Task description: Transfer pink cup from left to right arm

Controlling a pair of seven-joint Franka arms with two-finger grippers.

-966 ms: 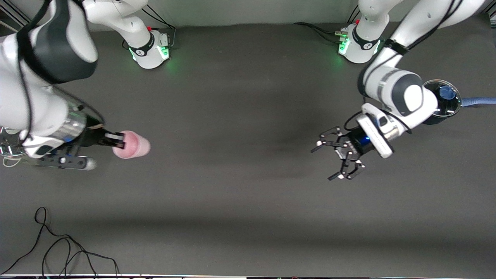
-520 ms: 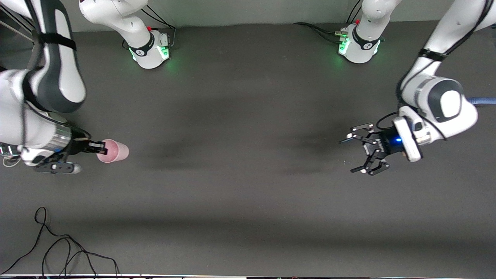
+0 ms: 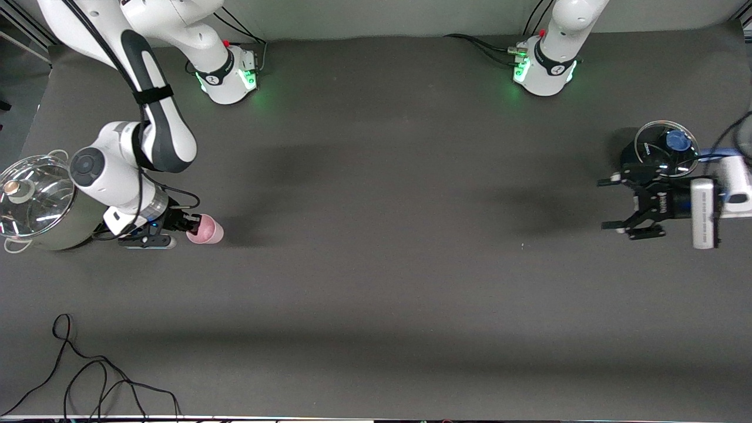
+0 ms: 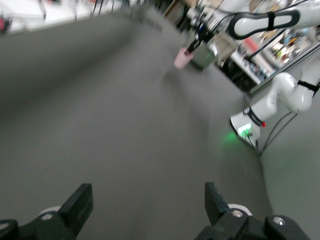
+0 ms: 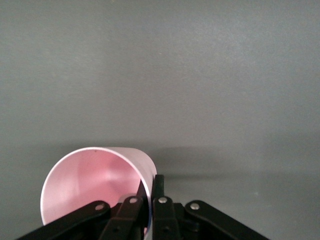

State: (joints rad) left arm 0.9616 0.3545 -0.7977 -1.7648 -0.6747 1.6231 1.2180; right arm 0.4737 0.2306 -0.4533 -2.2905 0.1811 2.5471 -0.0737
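My right gripper (image 3: 189, 224) is shut on the rim wall of the pink cup (image 3: 205, 231) and holds it low over the table beside the steel pot. In the right wrist view one finger is inside the cup (image 5: 92, 185) and one is outside, and the right gripper (image 5: 152, 192) pinches the rim. My left gripper (image 3: 617, 204), a black claw, is open and empty over the table next to the dark pot. The left wrist view shows the left gripper (image 4: 147, 202) spread wide, with the pink cup (image 4: 183, 58) small and far off.
A steel pot with a glass lid (image 3: 35, 202) stands at the right arm's end of the table. A dark pot with a glass lid and blue knob (image 3: 667, 147) stands at the left arm's end. A black cable (image 3: 88, 376) lies near the front camera's edge.
The right gripper has kept hold of the pink cup, dropped lower and shifted slightly. The left gripper has drawn back, still open, toward the left arm's end, next to the dark pot.
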